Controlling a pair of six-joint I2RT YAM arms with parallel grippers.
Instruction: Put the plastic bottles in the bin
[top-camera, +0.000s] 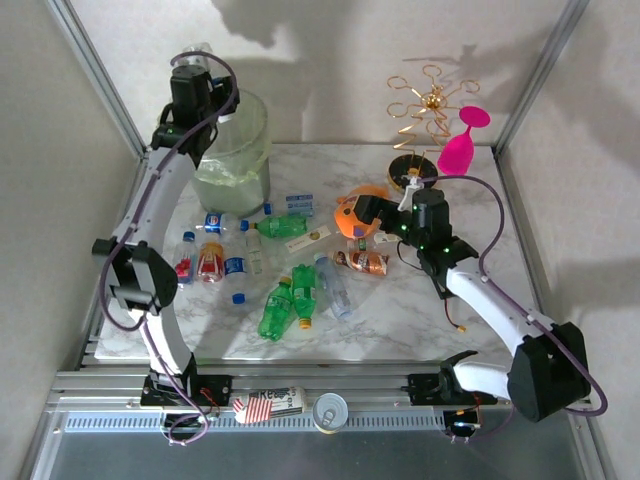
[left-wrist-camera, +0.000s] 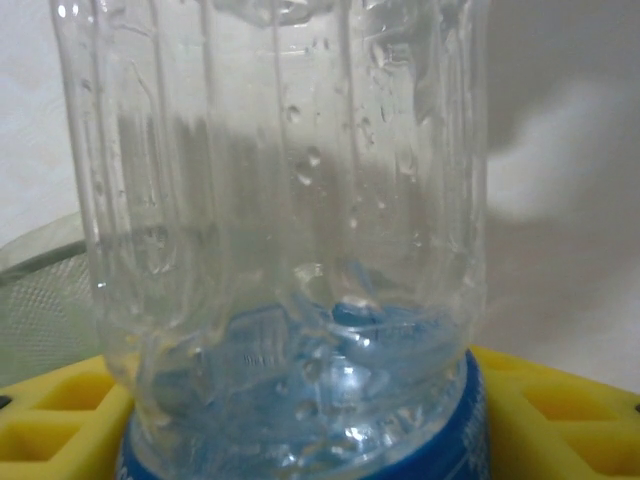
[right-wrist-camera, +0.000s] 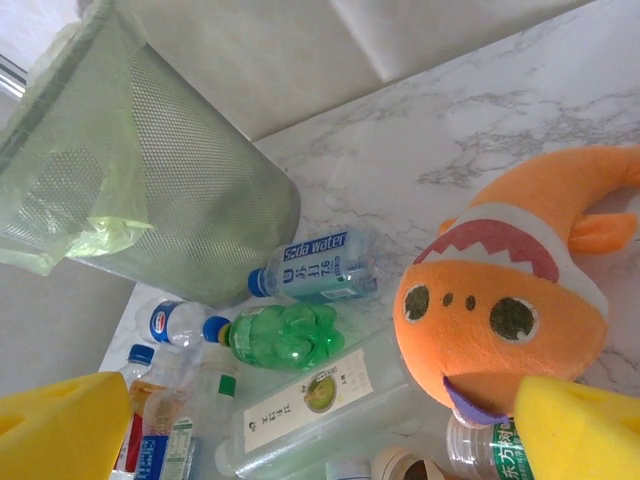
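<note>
bottle (left-wrist-camera: 280, 250) between left fingers (left-wrist-camera: 545, 405), near bin (top-camera: 240, 160)

bright, even light; soft shadows on the back wall (top-camera: 330, 70); blurry left-wrist close-up

The bin (top-camera: 235, 150) stood at the desk's (top-camera: 400, 330) far left corner, the plastic bottles (top-camera: 290, 300) scattered before it toward the middle. Right of them lay the fish toy (top-camera: 352, 215); behind it stood the wire stand (top-camera: 425, 120), the goblet (top-camera: 460, 145) just right of that. Another bottle (left-wrist-camera: 280, 200) hung above the bin in the left gripper (left-wrist-camera: 320, 420).
</note>
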